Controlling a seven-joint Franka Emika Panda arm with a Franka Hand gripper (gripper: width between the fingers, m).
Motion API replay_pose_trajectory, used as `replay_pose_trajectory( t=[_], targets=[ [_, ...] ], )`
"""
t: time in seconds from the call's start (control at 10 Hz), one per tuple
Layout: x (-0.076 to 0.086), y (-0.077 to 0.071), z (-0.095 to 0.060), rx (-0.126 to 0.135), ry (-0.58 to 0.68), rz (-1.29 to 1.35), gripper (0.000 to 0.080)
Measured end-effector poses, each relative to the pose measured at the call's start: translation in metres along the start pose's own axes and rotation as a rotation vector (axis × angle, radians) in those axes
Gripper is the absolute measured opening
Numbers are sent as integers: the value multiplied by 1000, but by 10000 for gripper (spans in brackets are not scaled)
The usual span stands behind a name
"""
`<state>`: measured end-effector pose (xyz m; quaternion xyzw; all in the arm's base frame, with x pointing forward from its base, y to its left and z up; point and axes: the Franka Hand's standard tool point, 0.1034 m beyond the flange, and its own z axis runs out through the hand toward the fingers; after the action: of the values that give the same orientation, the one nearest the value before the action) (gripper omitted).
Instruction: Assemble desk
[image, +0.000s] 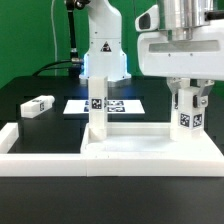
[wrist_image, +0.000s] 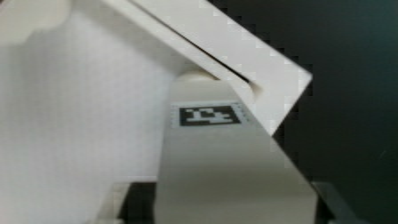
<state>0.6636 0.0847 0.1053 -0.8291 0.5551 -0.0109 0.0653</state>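
The white rimmed desk top (image: 150, 134) lies at the front of the table. One white leg (image: 97, 108) stands upright at its corner on the exterior view's left, tag facing the camera. My gripper (image: 187, 98) is over the corner on the exterior view's right, shut on a second upright leg (image: 187, 120) that reaches down to the rim. In the wrist view this leg (wrist_image: 222, 160) with its tag (wrist_image: 210, 114) fills the gap between my fingers (wrist_image: 139, 206), and my gripper (wrist_image: 231, 212) hangs over the desk top (wrist_image: 71, 110). A third leg (image: 38, 104) lies loose on the exterior view's left.
The marker board (image: 125, 104) lies flat behind the desk top. Long white border bars (image: 40, 136) frame the front and the exterior view's left of the work area. The robot's base (image: 103, 50) stands at the back with a cable beside it.
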Motion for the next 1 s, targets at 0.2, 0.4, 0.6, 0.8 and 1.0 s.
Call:
replay_pose_trajectory(
  t=[0.2,0.4,0.6,0.8,1.0],
  targets=[
    [0,1,1,-1,-25,384,293],
    [-3,-2,0,5,-29,656,293],
    [1,-2,-2,1,0,806,294],
    [5,0,-3,-1,10,841,294],
    [5,1,-2,-3,11,813,361]
  ],
)
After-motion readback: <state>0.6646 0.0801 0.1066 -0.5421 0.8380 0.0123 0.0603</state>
